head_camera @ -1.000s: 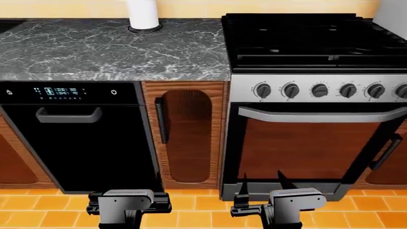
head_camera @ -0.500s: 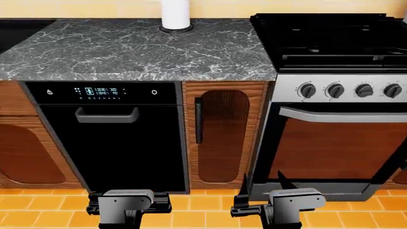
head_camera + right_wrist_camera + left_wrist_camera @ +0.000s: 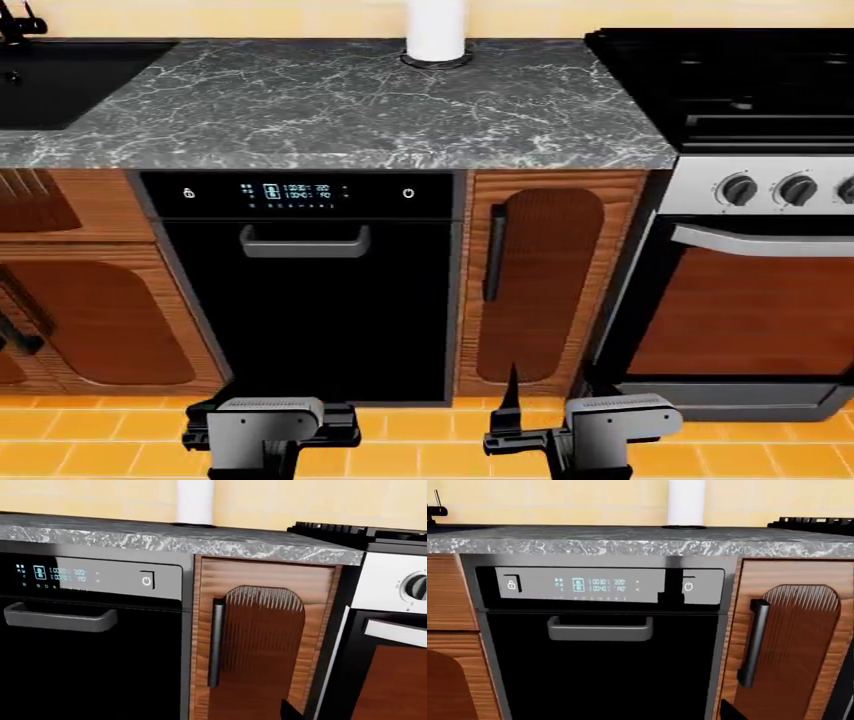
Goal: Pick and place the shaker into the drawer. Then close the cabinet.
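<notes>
Kitchen front is seen: grey marble desk (image 3: 347, 105) over a black dishwasher (image 3: 320, 300), a narrow wood cabinet door (image 3: 541, 285) beside it, orange tile floor (image 3: 400, 440) below. Compared with half a second ago, everything is shifted rightward in the head view; a black sink (image 3: 67, 75) is now exposed at far left and most of the stove (image 3: 747, 90) is cut off at right. The left gripper (image 3: 271, 432) and right gripper (image 3: 554, 425) are held low at the same spots as before. Right fingers (image 3: 513, 390) are seen as spread dark tips, holding nothing; left finger spread cannot be told. The shaker is not visible in any view, so position and axis cannot be given. A tall white cylinder (image 3: 435, 30) stands at the desk's back edge. Stove knobs (image 3: 417, 586) are shown by the right wrist view, and a faucet tip (image 3: 436, 509) by the left wrist and head views.
</notes>
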You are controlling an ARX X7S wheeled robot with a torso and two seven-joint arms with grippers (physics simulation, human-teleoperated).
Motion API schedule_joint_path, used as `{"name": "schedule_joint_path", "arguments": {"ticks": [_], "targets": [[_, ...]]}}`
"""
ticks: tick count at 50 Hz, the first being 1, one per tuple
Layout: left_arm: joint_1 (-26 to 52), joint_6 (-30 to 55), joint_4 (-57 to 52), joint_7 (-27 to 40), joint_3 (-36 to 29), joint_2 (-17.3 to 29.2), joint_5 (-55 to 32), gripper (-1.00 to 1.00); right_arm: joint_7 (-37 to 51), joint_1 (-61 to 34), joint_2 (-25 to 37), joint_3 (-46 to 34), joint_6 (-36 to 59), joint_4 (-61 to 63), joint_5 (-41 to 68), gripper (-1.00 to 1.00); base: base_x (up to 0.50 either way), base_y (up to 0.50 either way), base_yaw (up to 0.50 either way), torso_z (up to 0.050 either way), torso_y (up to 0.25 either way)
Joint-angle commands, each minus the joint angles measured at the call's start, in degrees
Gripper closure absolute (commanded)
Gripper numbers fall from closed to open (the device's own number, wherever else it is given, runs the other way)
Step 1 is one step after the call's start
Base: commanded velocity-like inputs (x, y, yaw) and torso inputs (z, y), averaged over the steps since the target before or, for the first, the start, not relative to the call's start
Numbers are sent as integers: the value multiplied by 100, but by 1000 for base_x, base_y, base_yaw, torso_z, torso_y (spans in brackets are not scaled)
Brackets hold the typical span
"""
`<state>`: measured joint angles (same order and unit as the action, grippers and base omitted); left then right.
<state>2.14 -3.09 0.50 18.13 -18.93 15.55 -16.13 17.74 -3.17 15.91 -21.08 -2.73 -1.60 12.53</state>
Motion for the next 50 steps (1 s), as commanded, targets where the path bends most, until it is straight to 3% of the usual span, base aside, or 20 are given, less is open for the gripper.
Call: {"name": "schedule_joint_path", "arguments": {"ticks": [1, 10, 27, 40, 50], "targets": [[-1, -7, -7, 23, -21, 16, -8, -100, 20, 2, 15, -12, -11, 8, 22, -100, -1, 500, 0, 0, 0], [-6, -15, -25, 41, -34, 31, -18, -100, 8, 17, 21, 4, -79, 18, 91, -100, -1, 500, 0, 0, 0], [-1, -61, 0, 56, -59, 46, -31, -100, -48, 16, 25, 37, -130, -10, 287, -100, 2, 0, 0, 0, 0], [6, -67, 6, 75, -80, 59, -47, -100, -34, 6, 40, 25, -118, -5, 324, -100, 455, 1, 0, 0, 0], [6, -89, 1, 77, -103, 74, -51, -100, -37, 10, 50, 9, -177, -17, 331, -100, 0, 0, 0, 0, 0]]}}
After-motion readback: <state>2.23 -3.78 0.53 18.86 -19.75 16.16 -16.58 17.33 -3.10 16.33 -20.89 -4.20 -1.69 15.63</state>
